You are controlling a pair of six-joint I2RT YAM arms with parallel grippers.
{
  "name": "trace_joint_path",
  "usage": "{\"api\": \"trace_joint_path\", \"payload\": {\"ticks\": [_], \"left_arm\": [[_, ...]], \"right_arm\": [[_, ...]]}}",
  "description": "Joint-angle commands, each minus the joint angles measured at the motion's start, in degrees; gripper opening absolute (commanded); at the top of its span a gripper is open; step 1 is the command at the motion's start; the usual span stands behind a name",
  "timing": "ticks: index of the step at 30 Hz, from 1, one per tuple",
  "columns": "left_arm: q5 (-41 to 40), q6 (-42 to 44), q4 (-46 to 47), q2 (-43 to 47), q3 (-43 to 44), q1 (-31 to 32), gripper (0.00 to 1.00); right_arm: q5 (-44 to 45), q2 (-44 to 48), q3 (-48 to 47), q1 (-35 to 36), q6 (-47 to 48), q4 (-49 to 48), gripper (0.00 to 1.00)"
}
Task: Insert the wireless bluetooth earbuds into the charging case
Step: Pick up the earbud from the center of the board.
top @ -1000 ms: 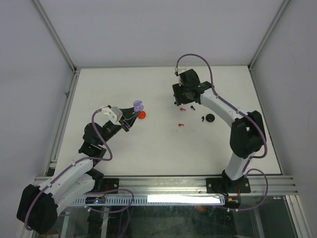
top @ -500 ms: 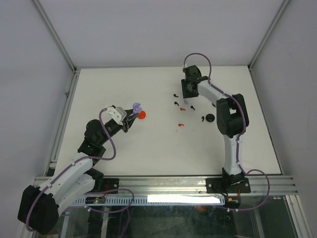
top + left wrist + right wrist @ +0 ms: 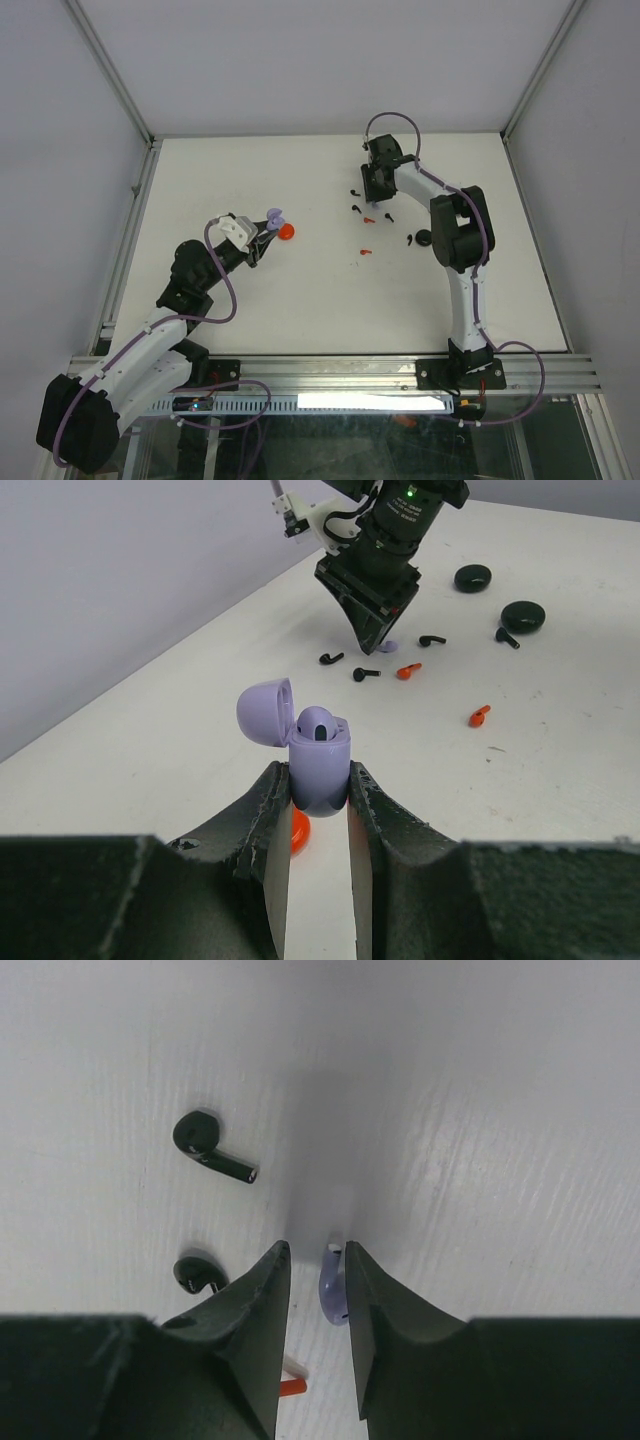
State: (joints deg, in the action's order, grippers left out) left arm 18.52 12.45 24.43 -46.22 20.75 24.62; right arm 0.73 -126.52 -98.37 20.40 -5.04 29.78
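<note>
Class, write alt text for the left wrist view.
The left gripper clamps an open lilac charging case; a red disc shows below it. Beyond, the right gripper points down at the table among black and red earbuds.

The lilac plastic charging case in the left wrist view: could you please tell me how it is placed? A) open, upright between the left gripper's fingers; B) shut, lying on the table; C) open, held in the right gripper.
A: the lilac plastic charging case stands open and upright, clamped in the left gripper.
</note>
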Motion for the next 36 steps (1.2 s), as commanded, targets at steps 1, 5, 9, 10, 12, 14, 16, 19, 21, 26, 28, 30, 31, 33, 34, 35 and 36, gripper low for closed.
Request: {"api": "trace_joint_path", "payload": {"ticks": [1, 5, 9, 10, 12, 14, 16, 19, 21, 26, 28, 30, 31, 33, 34, 35, 36], "left_arm": [[1.5, 1.5, 0.9, 0.9, 2.6, -0.7, 0.0], [2.1, 1.3, 0.9, 0.7, 2.7, -0.7, 0.0], [2.5, 1.3, 0.9, 0.4, 2.7, -0.7, 0.0], [2.6, 1.2, 0.9, 0.4, 2.7, -0.7, 0.0], [2.9, 1.0, 0.9, 0.2, 2.8, -0.8, 0.0], [3.2, 1.0, 0.9, 0.0, 2.8, -0.7, 0.0], [3.3, 0.9, 0.9, -0.2, 2.9, -0.7, 0.0], [3.8, 0.7, 0.9, -0.3, 3.0, -0.7, 0.0], [3.9, 0.7, 0.9, -0.3, 3.0, -0.7, 0.0], [3.8, 0.7, 0.9, -0.1, 2.9, -0.7, 0.0], [3.8, 0.7, 0.9, -0.2, 2.9, -0.7, 0.0], [3.9, 0.8, 0.9, -0.2, 2.9, -0.7, 0.0], [3.9, 0.8, 0.9, -0.3, 3.0, -0.6, 0.0], [4.1, 0.9, 0.9, -0.3, 3.0, -0.6, 0.0], [4.1, 0.9, 0.8, -0.3, 3.0, -0.7, 0.0], [4.1, 0.9, 0.8, -0.3, 3.0, -0.7, 0.0], [4.1, 1.1, 0.7, -0.2, 3.0, -0.7, 0.0]], "right_arm": [[-3.8, 0.3, -1.9, 0.0, 0.7, 0.8, 0.31], [-7.2, 1.2, -0.8, 0.7, 3.0, 1.5, 0.3], [-7.8, 1.7, -0.4, 1.3, 5.3, 3.4, 0.29], [-7.7, 1.9, -0.4, 1.4, 5.8, 4.2, 0.29], [-7.0, 2.6, 0.0, 1.7, 6.1, 5.4, 0.29], [-6.2, 3.6, 0.7, 1.7, 6.2, 6.3, 0.28], [-4.7, 4.5, 0.9, 2.0, 6.2, 7.8, 0.28], [-2.6, 6.6, 1.5, 2.5, 6.2, 8.2, 0.28], [-2.0, 7.9, 2.0, 2.8, 5.6, 7.6, 0.29], [2.9, 9.3, 3.2, 2.8, 3.4, 4.5, 0.3], [4.4, 9.2, 3.3, 2.8, 3.3, 3.9, 0.3], [5.6, 8.9, 3.5, 2.7, 4.2, 2.9, 0.31], [5.7, 8.4, 3.3, 2.7, 4.8, 2.5, 0.31], [5.6, 7.2, 2.2, 2.7, 6.5, 2.9, 0.32], [5.4, 6.6, 1.9, 2.7, 7.3, 2.9, 0.32], [5.3, 6.2, 1.6, 2.7, 8.0, 2.7, 0.32], [5.2, 5.6, 1.3, 2.7, 8.6, 2.7, 0.33]]}}
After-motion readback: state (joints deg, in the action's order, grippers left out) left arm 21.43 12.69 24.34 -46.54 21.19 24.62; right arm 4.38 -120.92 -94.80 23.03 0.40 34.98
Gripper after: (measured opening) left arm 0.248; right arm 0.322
